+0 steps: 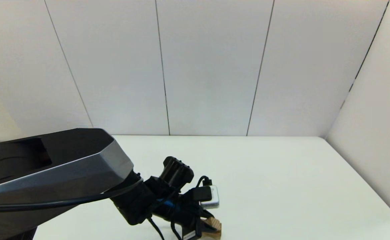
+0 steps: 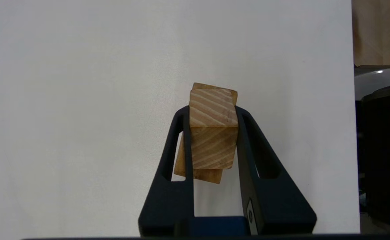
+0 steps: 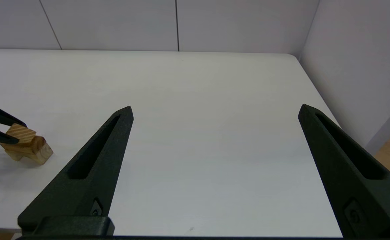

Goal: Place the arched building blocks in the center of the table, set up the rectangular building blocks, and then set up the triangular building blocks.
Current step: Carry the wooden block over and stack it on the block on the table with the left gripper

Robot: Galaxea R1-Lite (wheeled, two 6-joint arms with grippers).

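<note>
Head view: the left gripper point(image 1: 204, 230) is seen low at the near edge of the table point(image 1: 281, 173), with only a corner of a wooden block showing at its tips, so a drop there could go unnoticed. Left wrist view: a block point(image 2: 213, 133) is clenched between the two fingers above a second block point(image 2: 198, 166) lying askew beneath it; which block is which cannot be told, and a skewed release could topple the stack. Right wrist view: the right gripper point(image 3: 214, 110) is held spread wide and empty, well apart from the blocks, so no help is at hand.
</note>
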